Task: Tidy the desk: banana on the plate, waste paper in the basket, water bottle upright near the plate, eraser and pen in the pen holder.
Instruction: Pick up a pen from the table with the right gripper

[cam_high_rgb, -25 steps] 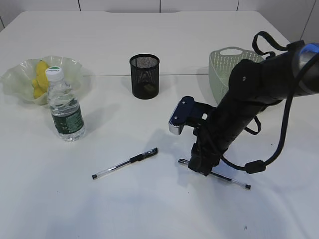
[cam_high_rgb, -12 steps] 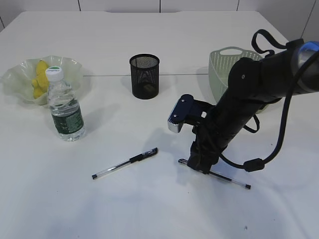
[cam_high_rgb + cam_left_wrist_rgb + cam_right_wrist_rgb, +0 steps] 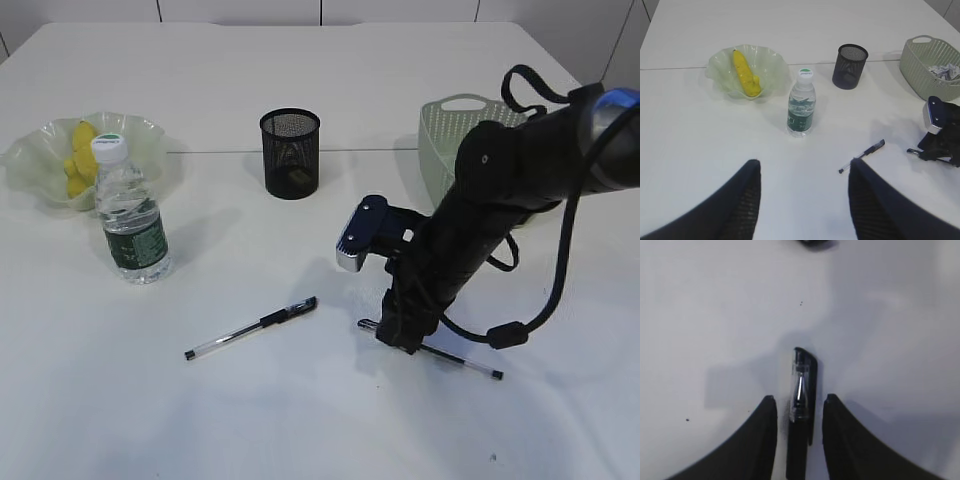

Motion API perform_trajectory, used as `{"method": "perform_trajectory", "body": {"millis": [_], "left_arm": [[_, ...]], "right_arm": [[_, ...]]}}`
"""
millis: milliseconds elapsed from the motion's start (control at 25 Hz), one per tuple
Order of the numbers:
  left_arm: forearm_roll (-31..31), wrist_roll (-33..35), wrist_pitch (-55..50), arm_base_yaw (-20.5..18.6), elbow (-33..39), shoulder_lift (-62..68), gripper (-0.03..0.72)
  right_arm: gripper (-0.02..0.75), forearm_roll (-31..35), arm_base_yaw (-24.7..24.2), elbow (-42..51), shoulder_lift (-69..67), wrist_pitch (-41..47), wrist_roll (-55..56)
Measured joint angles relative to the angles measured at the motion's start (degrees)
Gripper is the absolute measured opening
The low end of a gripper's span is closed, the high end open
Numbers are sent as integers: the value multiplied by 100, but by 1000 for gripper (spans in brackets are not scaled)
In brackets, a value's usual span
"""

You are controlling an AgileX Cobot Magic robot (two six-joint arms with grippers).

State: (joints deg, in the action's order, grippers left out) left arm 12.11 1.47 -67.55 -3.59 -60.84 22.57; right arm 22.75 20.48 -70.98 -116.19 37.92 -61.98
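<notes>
With the left pincer [image 3: 802, 200] released and idle, the pen step is in hand: the right pincer [image 3: 797, 440], fingers straddling the clear black-capped pen [image 3: 801, 405] on the white counter [image 3: 300, 420] without clamping it, must clench, then lift toward the black wire-mesh pen holder [image 3: 290, 153].

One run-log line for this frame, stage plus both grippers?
stage: pen pickup | right gripper: down on desk, jaws astride pen, gaps visible | left gripper: open, empty | second pen: loose
</notes>
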Motion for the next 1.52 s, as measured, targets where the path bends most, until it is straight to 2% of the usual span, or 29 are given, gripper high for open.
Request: {"method": "perform_trajectory", "body": {"millis": [1520], "left_arm": [[10, 0, -513, 0, 0, 0, 370]], "right_arm": [[241, -468, 0, -103, -150, 916, -7]]}}
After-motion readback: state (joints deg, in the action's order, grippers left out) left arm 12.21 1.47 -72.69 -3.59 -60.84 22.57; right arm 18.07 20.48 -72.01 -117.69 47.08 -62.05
